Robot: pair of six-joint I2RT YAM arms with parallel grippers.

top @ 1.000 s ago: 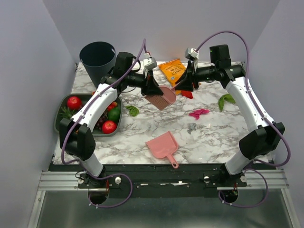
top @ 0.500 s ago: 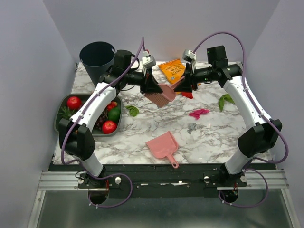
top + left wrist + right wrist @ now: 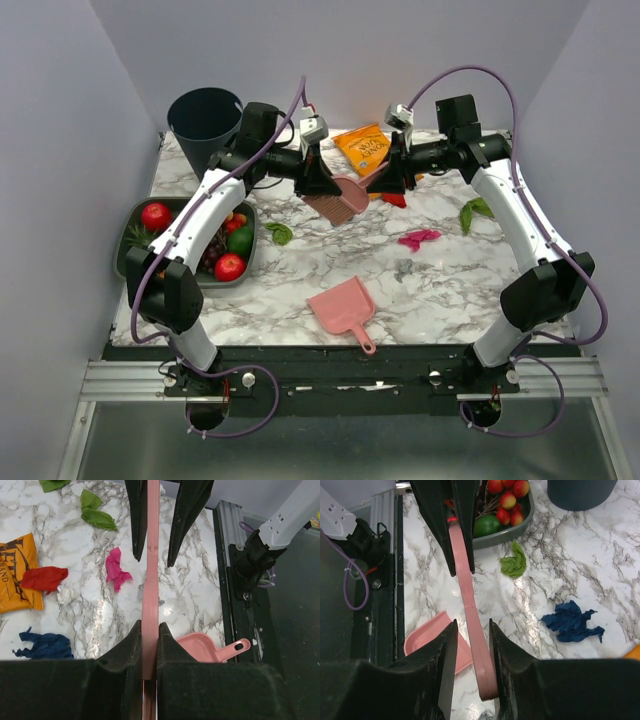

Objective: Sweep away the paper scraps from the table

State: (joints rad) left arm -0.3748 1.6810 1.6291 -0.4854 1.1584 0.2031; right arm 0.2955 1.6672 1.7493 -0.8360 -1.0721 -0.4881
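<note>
Currently you have both arms reaching to the far centre of the table (image 3: 470,290), where they meet on one tool.

1. Left gripper (image 3: 149,627): its fingers are pressed tight onto the head of the pink brush (image 3: 340,206). The bristle head sits on the near side of the grippers.
2. Right gripper (image 3: 472,622): its jaws straddle the free end of the brush handle and are slightly spread. In the left wrist view you can see a gap beside the handle, so this gripper pinches nothing.
3. Paper scraps (image 3: 418,238): all lie loose on the marble.
   - The red scrap (image 3: 393,199) lies just under the right gripper, near the orange snack bag (image 3: 362,147).
   - The magenta scrap and the grey scrap (image 3: 404,268) lie right of centre.
   - One green scrap (image 3: 478,210) lies beside the right arm.
   - Another green scrap (image 3: 279,233) lies just beside the fruit tray (image 3: 215,281).
   - The blue scrap (image 3: 572,621) shows only in the wrist views.
4. Pink dustpan (image 3: 343,307): it rests near the front edge, apart from every scrap.
5. Dark bin (image 3: 205,122): it stands at the far left corner.
</note>
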